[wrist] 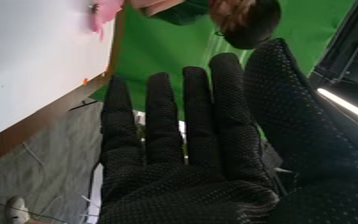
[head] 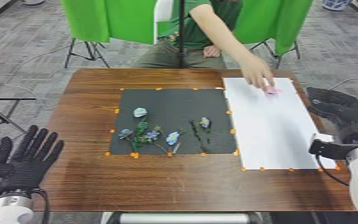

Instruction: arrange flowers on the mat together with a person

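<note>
Your left hand [head: 21,162] and right hand [head: 337,106] are open, fingers straight! Head view: blue flowers [head: 173,138] on the black mat [head: 180,102], a person's hand [head: 256,71] at the pink flower [head: 270,90] on white. Your wrist view catches green cloth [wrist: 158,55].

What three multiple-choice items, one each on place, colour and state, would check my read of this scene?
1. Where is the person's hand?
A) near end of the rectangular white mat
B) that mat's far end
C) over the black mat

2. What colour is the small flower at that hand?
A) yellow
B) orange
C) pink

3. The robot's black-gloved left hand is:
A) open
B) gripping a stem
C) clenched

1 B: it reaches down there.
2 C: its petals look pink.
3 A: its fingers are straight.
</note>
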